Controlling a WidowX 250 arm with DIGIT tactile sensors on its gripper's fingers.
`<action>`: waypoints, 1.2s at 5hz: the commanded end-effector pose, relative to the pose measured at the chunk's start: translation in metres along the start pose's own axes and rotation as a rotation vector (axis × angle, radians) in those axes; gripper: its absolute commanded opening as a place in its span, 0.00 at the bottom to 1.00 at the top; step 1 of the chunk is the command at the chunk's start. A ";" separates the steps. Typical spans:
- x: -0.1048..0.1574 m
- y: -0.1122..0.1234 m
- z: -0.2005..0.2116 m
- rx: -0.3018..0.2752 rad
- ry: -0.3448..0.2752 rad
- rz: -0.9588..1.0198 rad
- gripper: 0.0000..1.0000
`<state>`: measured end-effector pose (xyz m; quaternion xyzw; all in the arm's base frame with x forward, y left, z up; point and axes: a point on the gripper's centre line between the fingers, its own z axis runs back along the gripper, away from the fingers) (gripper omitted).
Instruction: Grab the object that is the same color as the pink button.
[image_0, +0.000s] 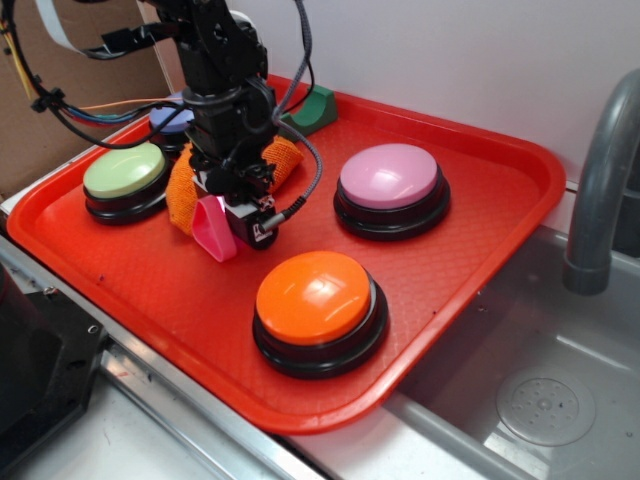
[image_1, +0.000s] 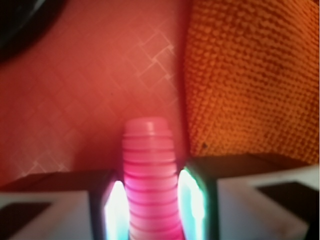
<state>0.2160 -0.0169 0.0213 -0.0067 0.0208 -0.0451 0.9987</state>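
The gripper (image_1: 150, 200) was closed on the pink loop (image_1: 150, 185), with one finger pressed on each side of the ribbed band. In the exterior view, the loop (image_0: 213, 228) hung under the gripper (image_0: 240, 215) with its open triangular side toward the near left, above the red tray (image_0: 480, 250) and just beside the orange cloth (image_0: 182, 195). The pink button (image_0: 388, 176) stood well apart to the right. The loop looked like light, stiff plastic, so I judge that little force was enough. The smooth surface may be slippery, but the ribs should help the fingers (image_1: 116, 210) against sliding. The ribbed band seemed the best place to hold.
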 end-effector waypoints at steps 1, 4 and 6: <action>0.004 0.000 0.029 -0.006 -0.031 0.050 0.00; 0.003 0.005 0.155 0.021 -0.168 0.136 0.00; -0.001 0.014 0.173 0.010 -0.137 0.190 0.00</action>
